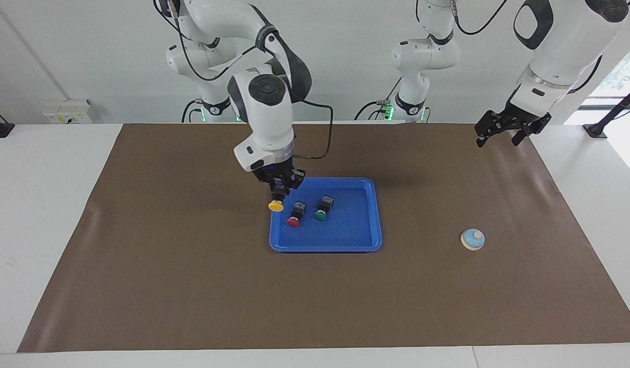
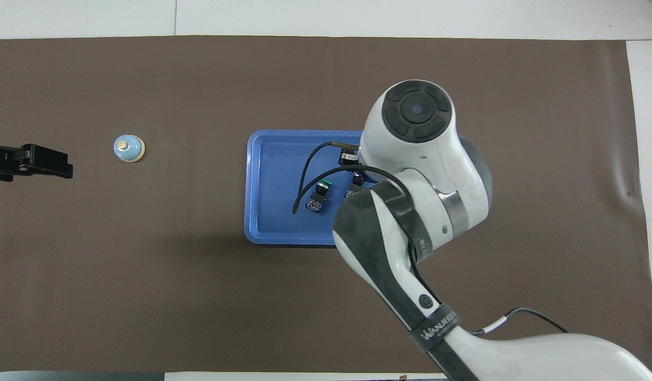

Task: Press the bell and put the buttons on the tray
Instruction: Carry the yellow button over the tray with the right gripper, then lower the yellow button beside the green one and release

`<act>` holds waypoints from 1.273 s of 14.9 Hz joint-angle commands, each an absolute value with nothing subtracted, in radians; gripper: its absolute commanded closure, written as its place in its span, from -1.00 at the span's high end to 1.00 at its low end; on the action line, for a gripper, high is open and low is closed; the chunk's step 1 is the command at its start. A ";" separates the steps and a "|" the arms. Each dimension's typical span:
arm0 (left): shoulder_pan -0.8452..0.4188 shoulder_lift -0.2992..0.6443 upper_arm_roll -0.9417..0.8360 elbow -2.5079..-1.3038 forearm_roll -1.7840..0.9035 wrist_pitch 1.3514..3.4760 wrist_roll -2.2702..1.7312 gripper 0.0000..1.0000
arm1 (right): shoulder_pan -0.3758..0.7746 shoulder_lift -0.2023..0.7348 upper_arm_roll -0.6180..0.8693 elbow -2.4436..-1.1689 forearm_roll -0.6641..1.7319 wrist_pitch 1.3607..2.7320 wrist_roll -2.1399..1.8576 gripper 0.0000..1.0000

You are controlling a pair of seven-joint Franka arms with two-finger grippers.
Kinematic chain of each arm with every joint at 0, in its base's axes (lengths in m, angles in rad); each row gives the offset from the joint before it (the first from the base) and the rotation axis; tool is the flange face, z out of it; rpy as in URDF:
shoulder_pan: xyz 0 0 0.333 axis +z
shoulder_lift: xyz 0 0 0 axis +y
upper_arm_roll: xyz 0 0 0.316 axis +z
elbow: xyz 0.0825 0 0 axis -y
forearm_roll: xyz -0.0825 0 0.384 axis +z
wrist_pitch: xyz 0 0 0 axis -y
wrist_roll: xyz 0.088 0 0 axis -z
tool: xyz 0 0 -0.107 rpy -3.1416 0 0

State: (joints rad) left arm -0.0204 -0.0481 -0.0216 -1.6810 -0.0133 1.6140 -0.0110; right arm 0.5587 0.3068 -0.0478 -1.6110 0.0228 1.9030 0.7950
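Over the tray [image 1: 374,214], right gripper [image 1: 279,193] grips yellow button [image 1: 275,205]; left gripper [image 1: 504,134] waits.

White table [image 1: 49,214], brown mat [image 1: 192,286] covering most of it. On the mat: blue tray [image 1: 368,240] mid-table, bell [image 1: 472,239] toward the left arm's end. Pale box [image 1: 67,112] at the robots' edge, possibly a socket.

Legible text: "WANUEE", white letters on a black strap [image 2: 434,332] around the right arm [image 2: 410,174], its forearm section, overhead view.
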 commanded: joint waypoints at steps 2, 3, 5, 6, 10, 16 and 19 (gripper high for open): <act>-0.021 -0.052 -0.018 -1.671 -0.012 1.597 -0.014 1.00 | 0.639 0.449 -0.052 -1.455 0.083 1.891 0.908 -1.00; -0.021 -0.052 -0.018 -1.671 -0.012 1.597 -0.014 1.00 | 0.650 0.477 -0.052 -1.434 0.087 1.901 0.926 -1.00; -0.021 -0.052 -0.018 -1.671 -0.012 1.597 -0.014 1.00 | 0.676 0.506 -0.052 -1.433 0.094 1.957 0.931 -1.00; -0.021 -0.052 -0.018 -1.671 -0.012 1.597 -0.014 1.00 | 0.699 0.526 -0.052 -1.433 0.118 1.992 0.931 -1.00; -0.021 -0.052 -0.018 -1.671 -0.012 1.597 -0.014 1.00 | 0.735 0.532 -0.052 -1.528 0.132 2.121 0.928 -1.00; -0.021 -0.052 -0.018 -1.671 -0.012 1.597 -0.014 1.00 | 0.788 0.480 -0.052 -1.707 0.132 2.272 0.925 -1.00; -0.023 -0.052 -0.018 -1.671 -0.012 1.597 -0.014 1.00 | 0.810 0.477 -0.052 -1.721 0.132 2.308 0.922 -1.00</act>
